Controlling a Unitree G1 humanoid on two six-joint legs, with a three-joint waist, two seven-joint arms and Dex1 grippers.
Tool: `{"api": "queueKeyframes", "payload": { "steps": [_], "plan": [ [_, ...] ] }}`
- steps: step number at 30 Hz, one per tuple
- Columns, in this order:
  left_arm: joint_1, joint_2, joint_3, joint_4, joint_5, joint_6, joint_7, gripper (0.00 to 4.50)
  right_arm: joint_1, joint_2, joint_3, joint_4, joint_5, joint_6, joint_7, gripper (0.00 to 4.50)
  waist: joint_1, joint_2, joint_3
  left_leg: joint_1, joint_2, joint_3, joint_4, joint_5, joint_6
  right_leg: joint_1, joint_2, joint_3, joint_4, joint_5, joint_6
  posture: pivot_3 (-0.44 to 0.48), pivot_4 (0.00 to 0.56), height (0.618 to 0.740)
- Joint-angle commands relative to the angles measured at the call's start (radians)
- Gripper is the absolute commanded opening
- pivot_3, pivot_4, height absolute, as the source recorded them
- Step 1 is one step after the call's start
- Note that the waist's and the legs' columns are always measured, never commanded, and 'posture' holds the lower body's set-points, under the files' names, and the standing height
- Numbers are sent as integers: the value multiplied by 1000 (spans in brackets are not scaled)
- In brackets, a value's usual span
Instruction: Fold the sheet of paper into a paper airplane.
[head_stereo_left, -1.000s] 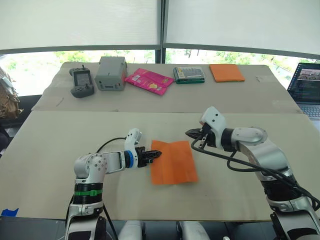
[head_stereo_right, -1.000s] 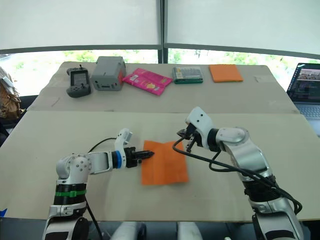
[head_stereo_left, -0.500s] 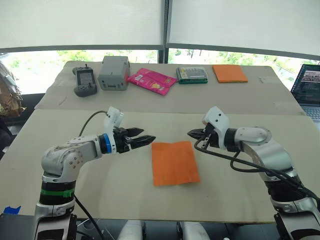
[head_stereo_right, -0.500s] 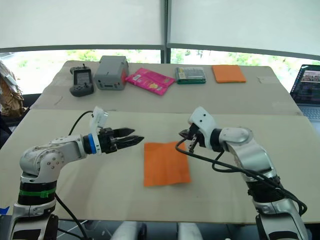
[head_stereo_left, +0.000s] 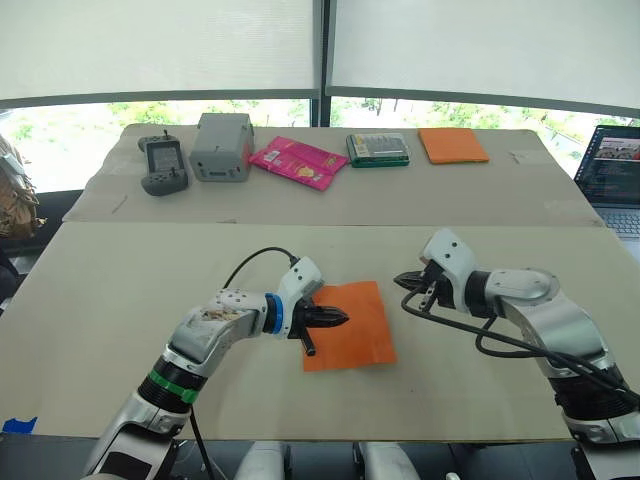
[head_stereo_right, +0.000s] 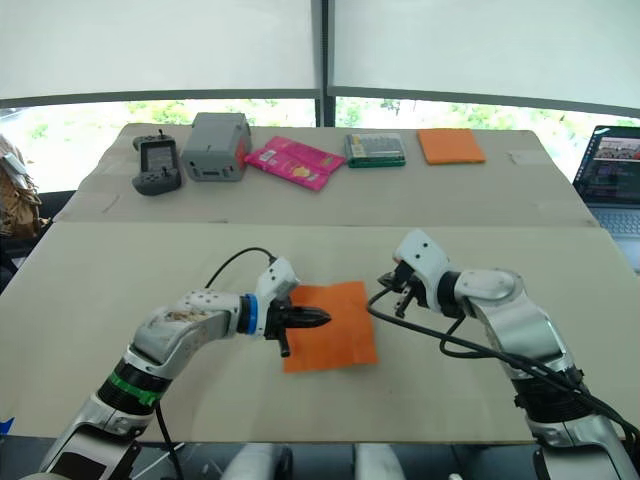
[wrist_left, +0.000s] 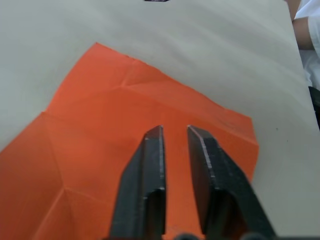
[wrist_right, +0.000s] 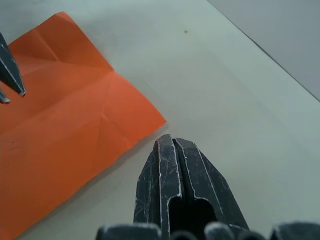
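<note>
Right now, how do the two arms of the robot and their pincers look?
Both arms have silver-grey rounded shells with white wrist housings and black cables looping along them. The left arm carries a blue ring at the wrist and a green band lower down. The left pincer and the right pincer each have two slim black tapering fingers; the right ones look scratched in the wrist view.

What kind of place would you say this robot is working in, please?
Probably an indoor lab or office test bench: a long table covered in beige sheeting stands by big windows with blinds, a laptop sits open at its edge, and a handheld controller and grey box lie along the back.
</note>
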Motion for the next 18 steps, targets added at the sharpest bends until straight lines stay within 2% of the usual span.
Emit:
{"api": "queueKeyframes", "payload": {
  "steps": [1, 5, 12, 16, 18],
  "plan": [
    [26, 14, -15, -3, 41, -27, 3, 29, 9, -3, -62, -50, 22, 22, -23, 0, 0, 0, 0, 0, 0, 0, 0, 0, 0, 0, 0, 0, 0, 0, 0, 0, 150, 740],
    [54, 21, 19, -25, 35, -18, 8, 29, 25, 15, -82, -54, 32, 33, -42, 0, 2, 0, 0, 0, 0, 0, 0, 0, 0, 0, 0, 0, 0, 0, 0, 0, 150, 740],
    [141, 34, 44, -63, 37, -27, 20, 29, 9, 149, -164, 18, 118, 176, -139, 0, 1, 0, 0, 1, 1, 0, 0, 0, 0, 0, 0, 0, 1, 0, 0, 0, 150, 740],
    [170, 32, 49, -72, 43, -29, 34, 0, -14, 199, -217, 37, 205, 308, -156, 1189, 2, 0, 0, 1, 1, 0, 0, 0, 0, 1, -1, 0, 1, 0, 0, 0, 150, 740],
    [174, 30, 49, -73, 46, -32, 40, 0, -33, 228, -248, 66, 244, 379, -177, 1973, 2, 0, 0, 1, 1, 0, 0, 0, 0, 1, -1, 0, 1, 0, 0, 0, 150, 740]
  ]
}}
